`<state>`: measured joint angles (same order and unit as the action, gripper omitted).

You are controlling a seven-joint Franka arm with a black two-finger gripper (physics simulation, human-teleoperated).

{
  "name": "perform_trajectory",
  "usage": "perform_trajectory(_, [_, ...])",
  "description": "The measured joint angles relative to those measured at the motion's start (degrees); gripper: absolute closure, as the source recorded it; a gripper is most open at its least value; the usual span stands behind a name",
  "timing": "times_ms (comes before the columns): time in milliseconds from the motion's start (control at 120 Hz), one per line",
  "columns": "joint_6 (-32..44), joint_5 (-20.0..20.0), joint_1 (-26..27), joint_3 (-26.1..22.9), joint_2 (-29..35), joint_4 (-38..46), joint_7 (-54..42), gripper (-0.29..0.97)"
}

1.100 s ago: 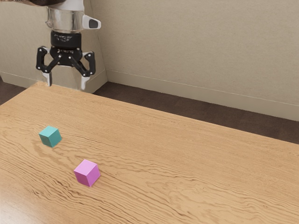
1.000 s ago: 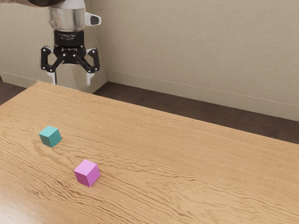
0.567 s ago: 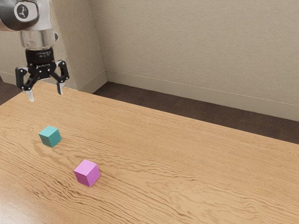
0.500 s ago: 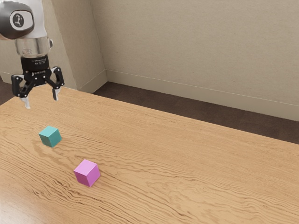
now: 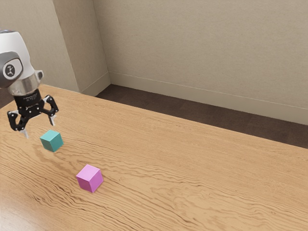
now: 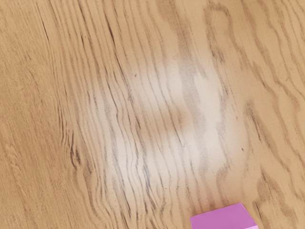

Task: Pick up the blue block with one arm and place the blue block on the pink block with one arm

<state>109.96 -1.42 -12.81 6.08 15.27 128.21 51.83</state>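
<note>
In the exterior view the arm (image 5: 14, 67) has dropped from high up by the wall (image 5: 192, 43) and swung toward the view's left. The jaws, spread wide and holding nothing, now hang low just to the left of the blue block (image 5: 51, 140) and slightly above it. One finger is close to its top corner but apart from it, as far as I can tell. The approach looks nearly over: centring on the blue block and a short descent are left before any pinch. The blue block rests on the worktop (image 5: 192, 159), untouched. To its right and nearer the camera sits the pink block (image 5: 89, 177), well apart from it — room enough to lift and carry. Farther right of the blue block the wood runs open — the worktop's back edge lies behind, with the floor (image 5: 216, 115) beyond.
</note>
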Motion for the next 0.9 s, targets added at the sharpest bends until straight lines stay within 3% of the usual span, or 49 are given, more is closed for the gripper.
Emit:
perform_trajectory(117, [2.2, -0.6, -0.7, -0.1, -0.6, 0.1, -8.2, 0.00])
perform_trajectory(500, [18.2, -1.0, -6.8, 0.0, -11.6, 0.8, -45.4, 0.00])
perform_trajectory(692, [27.5, 2.5, -9.3, 0.0, -16.8, 0.8, -61.5, 0.00])
perform_trajectory(900, [32.6, 5.4, -10.2, 0.0, -18.3, 0.8, -75.8, 0.00])
